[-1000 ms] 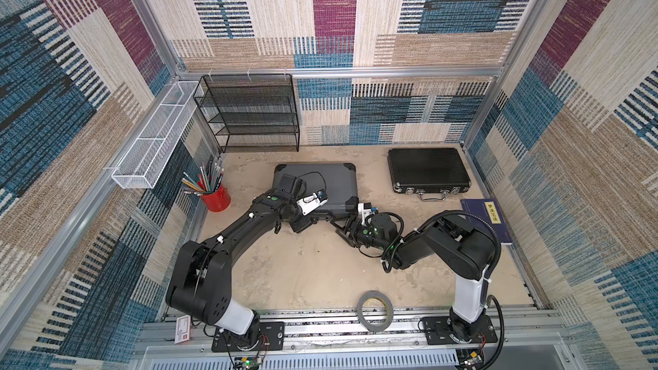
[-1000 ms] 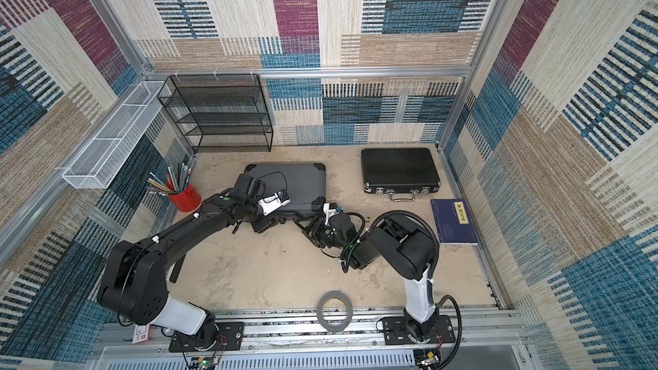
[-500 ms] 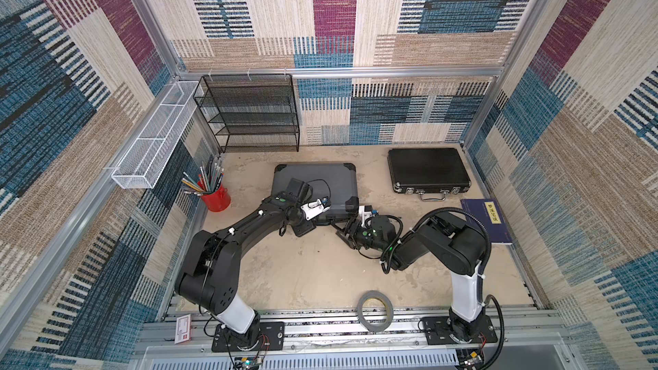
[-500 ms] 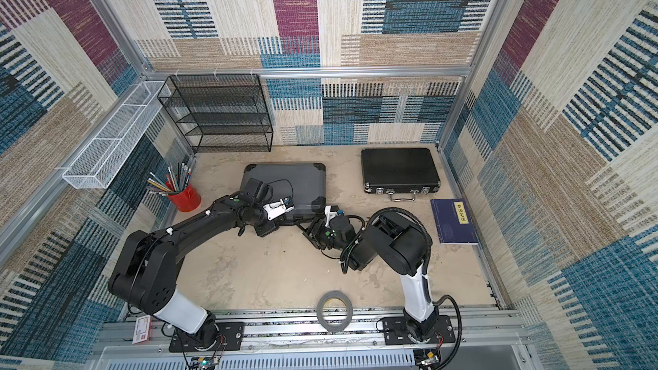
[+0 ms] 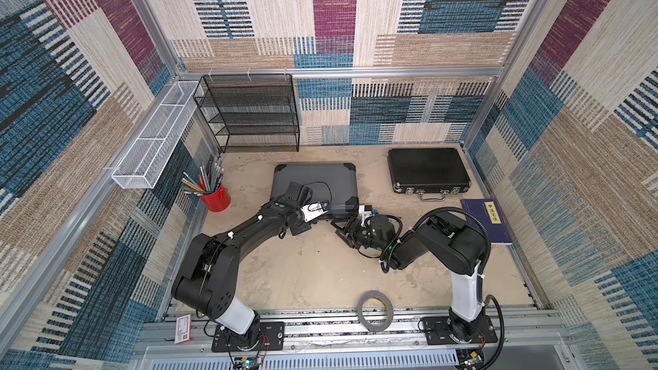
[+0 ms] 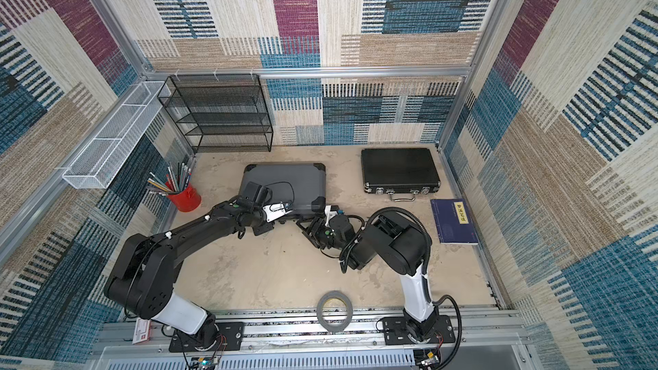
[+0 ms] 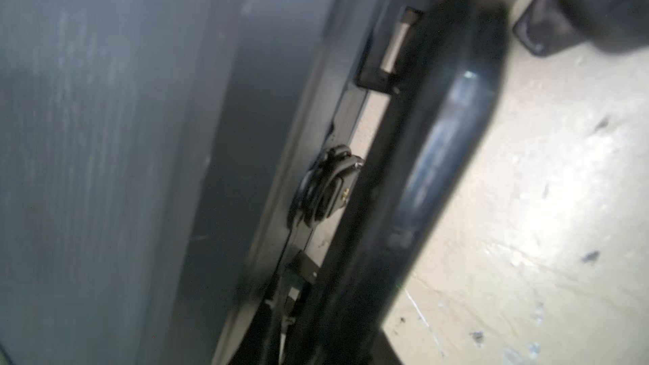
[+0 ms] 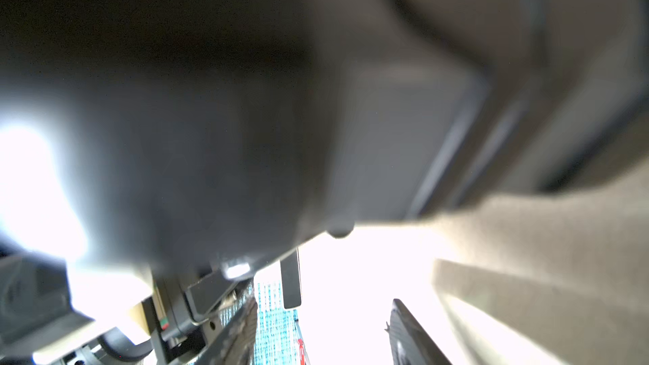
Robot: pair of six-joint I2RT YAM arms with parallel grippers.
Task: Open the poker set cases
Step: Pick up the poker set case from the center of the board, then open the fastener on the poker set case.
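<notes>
- Grey case (image 5: 320, 176), flat, lid down: left gripper (image 5: 324, 206) at front edge, arm stretched low; grip cannot be told.
- Right gripper (image 5: 341, 226) near case corner, elbow raised; opening unclear.

Both top views are bright, evenly lit from overhead and sharp, with soft shadows on the table (image 5: 320, 279) and straight lines bowing near the edges. The left wrist view is dim and motion-smeared: the grey case (image 7: 105, 135) is unfocused, and glare streaks its handle (image 7: 439, 170). The right wrist view is heavily blurred, dark up close, with blown-out white patches.
</notes>
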